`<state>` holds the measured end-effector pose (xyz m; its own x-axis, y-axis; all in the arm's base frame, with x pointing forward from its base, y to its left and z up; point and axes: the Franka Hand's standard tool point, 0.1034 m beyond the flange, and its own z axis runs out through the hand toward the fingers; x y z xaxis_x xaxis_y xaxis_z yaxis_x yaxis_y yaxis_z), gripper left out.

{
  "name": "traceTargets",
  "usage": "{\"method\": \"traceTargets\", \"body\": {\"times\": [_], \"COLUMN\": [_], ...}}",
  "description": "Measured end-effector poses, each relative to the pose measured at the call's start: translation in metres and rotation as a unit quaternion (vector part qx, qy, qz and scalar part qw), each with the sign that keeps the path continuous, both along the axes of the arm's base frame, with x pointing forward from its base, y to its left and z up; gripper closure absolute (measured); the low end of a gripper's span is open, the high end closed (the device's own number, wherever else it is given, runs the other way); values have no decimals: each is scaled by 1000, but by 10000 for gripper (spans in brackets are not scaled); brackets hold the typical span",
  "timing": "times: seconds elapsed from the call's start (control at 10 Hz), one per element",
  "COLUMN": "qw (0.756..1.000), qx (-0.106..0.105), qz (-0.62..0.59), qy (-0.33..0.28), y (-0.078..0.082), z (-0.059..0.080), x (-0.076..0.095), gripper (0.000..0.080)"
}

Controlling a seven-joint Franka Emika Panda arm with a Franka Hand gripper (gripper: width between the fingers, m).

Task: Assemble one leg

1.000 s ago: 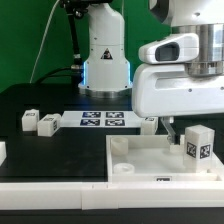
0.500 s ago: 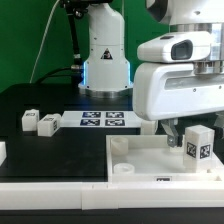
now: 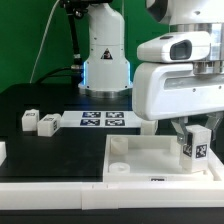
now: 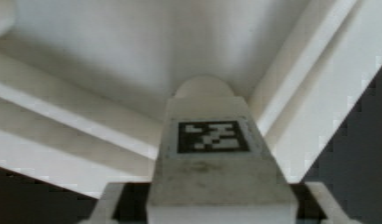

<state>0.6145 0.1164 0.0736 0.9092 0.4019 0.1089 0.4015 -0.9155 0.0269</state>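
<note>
My gripper is shut on a leg, a white block with a black-and-white tag, and holds it upright over the right part of the large white tray-like piece. In the wrist view the leg runs out from between my fingers, tag facing the camera, its tip near the tray's raised inner walls. Whether its tip touches the tray is unclear. Two more legs lie on the black table at the exterior view's left.
The marker board lies flat behind the tray, in front of the arm's base. A corner socket stands in the tray's near-left part. A white piece shows at the exterior view's left edge.
My gripper has stayed in about the same place and closed on the leg. The two loose legs have not moved.
</note>
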Motion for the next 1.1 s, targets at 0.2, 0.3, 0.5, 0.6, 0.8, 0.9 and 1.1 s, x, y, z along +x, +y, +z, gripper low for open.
{"method": "traceTargets", "body": {"times": [0.2,0.3,0.5,0.6,0.8,0.9,1.1], "qw": [1000,995,957,915,830,770,714], "qx": [2,12,31,41,56,59,67], "qz": [-18,-95,-288,-400,-554,-636,-696], "qy": [0,3,10,15,20,20,21], "y": [0,1,5,3,5,6,5], "z": [0,-1,-2,-2,-2,-2,-2], "x": [0,-1,-3,-4,-6,-6,-6], "gripper": [510,510,510,509,509,509,509]}}
